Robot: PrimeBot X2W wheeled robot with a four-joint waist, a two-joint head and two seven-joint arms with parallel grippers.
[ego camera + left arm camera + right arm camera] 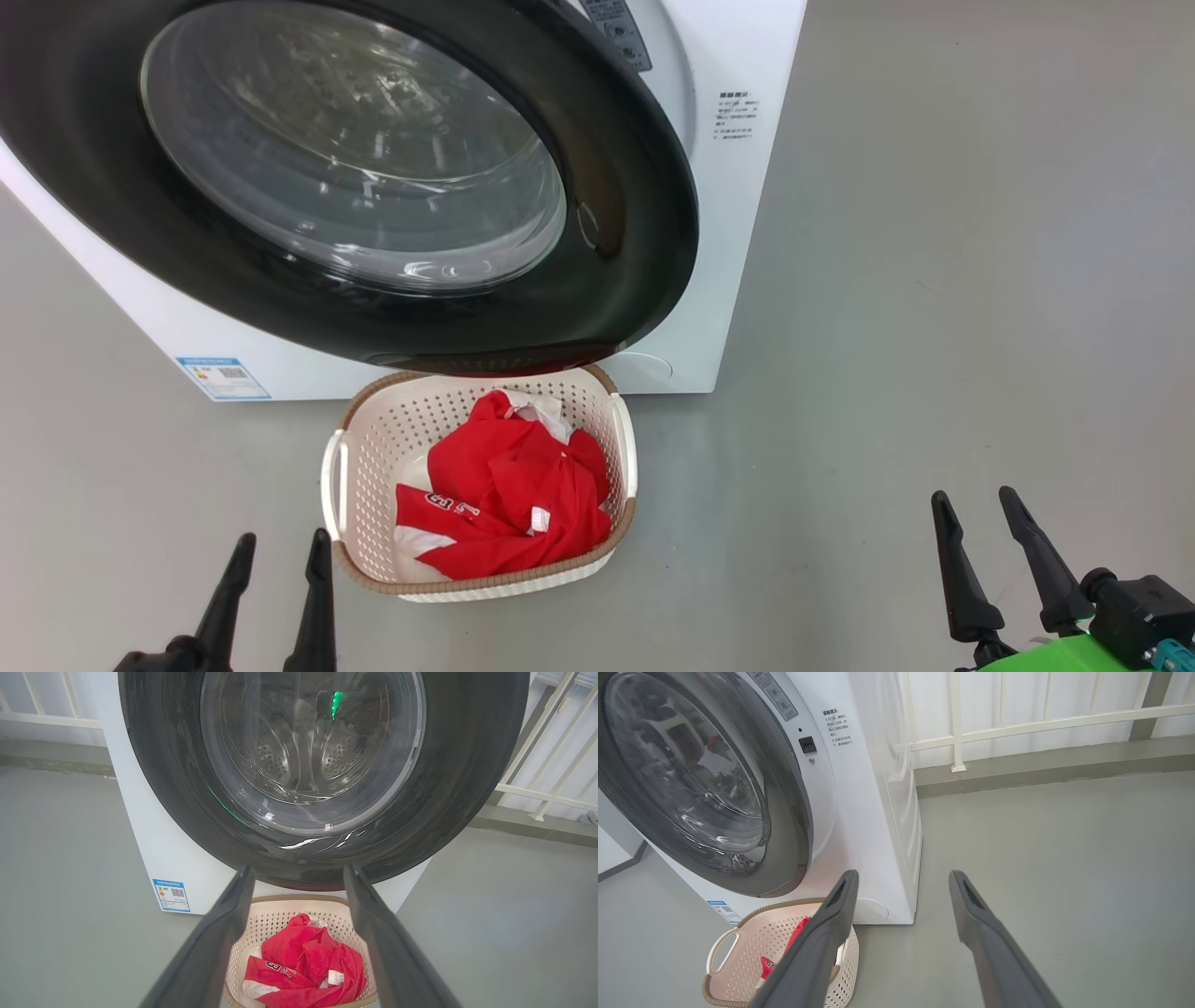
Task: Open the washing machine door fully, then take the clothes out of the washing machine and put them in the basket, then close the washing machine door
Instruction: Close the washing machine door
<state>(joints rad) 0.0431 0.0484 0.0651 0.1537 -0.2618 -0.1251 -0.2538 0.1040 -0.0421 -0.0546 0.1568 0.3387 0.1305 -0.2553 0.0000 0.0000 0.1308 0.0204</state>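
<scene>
since the clothes point(513, 495) lie bunched in the basket point(378, 448), which sits on the floor point(934, 327) just near of the washer point(738, 233), and only the door point(373, 168) still stands ajar, the task seems all but done. both hands are empty and spread open: the left hand point(285, 537) hangs at the basket's near left, and the right hand point(973, 495) is well off to the right. the door is likely stiff, hinged and fairly heavy, with a glossy black rim point(644, 243) that a hand would probably slide on. since it hasn't latched, a flat push on the rim's right side should seat it. the clothes look soft, light and limp, best pinched at a raised fold on top of the heap.
</scene>
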